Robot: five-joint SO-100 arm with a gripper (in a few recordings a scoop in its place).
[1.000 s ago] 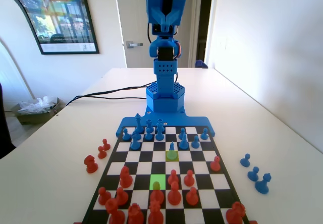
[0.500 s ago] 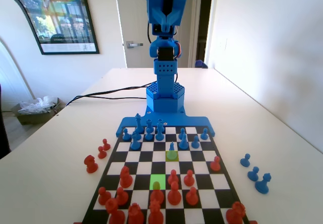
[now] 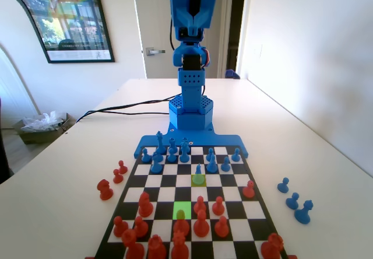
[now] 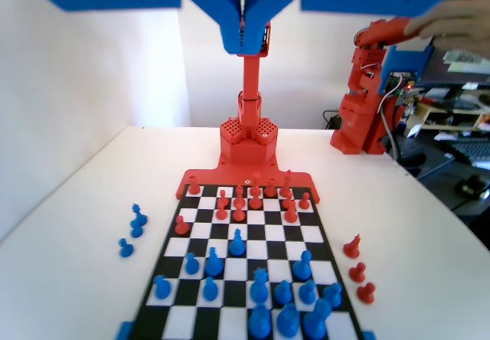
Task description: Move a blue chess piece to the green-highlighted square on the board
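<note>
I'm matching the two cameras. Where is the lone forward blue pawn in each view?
Fixed view: the blue pawn stands on the olive square, just right of the board's middle.
Wrist view: the blue pawn is just left of the middle, ahead of the other blue pieces.
Shared landmark: the spare blue pieces off the board.

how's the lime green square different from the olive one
In the fixed view the lime green square glows brighter than the olive square. The lime square lies nearer the camera, among red pieces; the olive square lies farther off. A blue pawn stands on the olive square; a red piece overlaps the lime one. Both are single board squares.
</note>
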